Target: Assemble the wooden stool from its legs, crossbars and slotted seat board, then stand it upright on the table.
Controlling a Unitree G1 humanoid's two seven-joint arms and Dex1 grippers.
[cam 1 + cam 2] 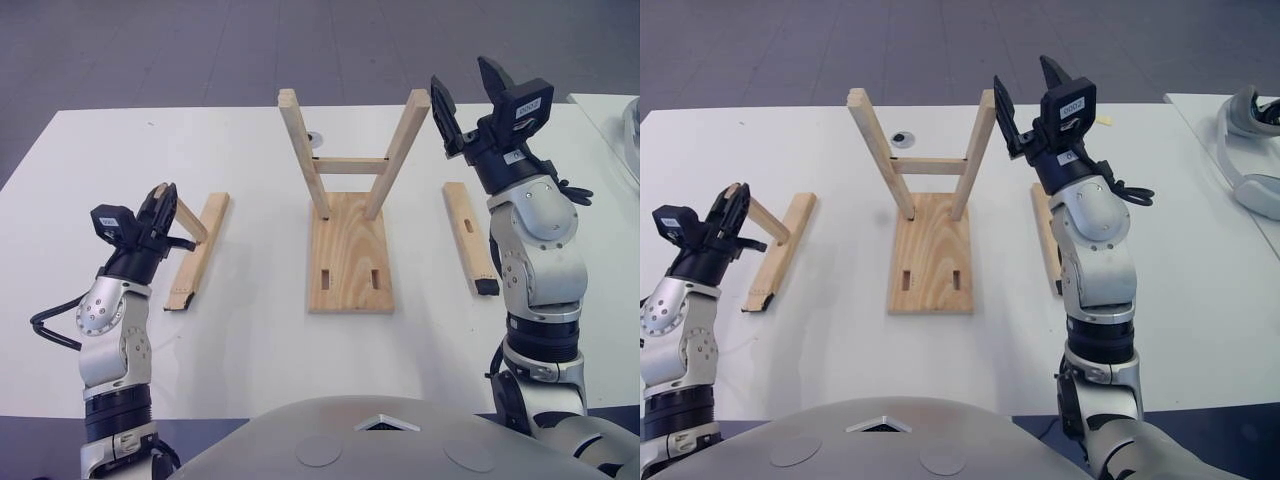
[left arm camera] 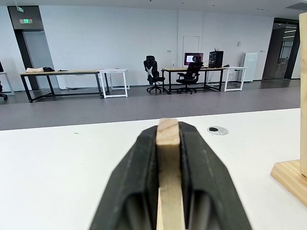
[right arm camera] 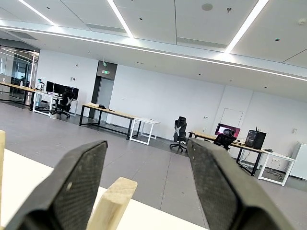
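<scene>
The white table (image 1: 100, 170) carries a half-built stool of pale, unpainted wood. At its middle the seat board (image 1: 348, 255) lies flat, long side running from the far edge toward the near one. Two standing legs (image 1: 303, 150) rise from the board's far end, splayed apart at the top and tied by a crossbar (image 1: 350, 165) about halfway up. Two slots (image 1: 326, 277) near the board's near end are unfilled.

The left leg (image 1: 200, 250) lies flat toward the table's left edge, and the right leg (image 1: 467, 235) lies flat just right of the board. Each has a dark tip at the end pointing to the near edge.

My right gripper (image 1: 462, 75) is raised just beside the top of the right-hand standing leg, fingers spread wide with nothing between the pads. I cannot tell whether it touches the wood.

My left gripper (image 1: 163, 196) sits low near the left edge, jaws pinching a second crossbar (image 2: 168, 158), whose other end meets the left leg.
</scene>
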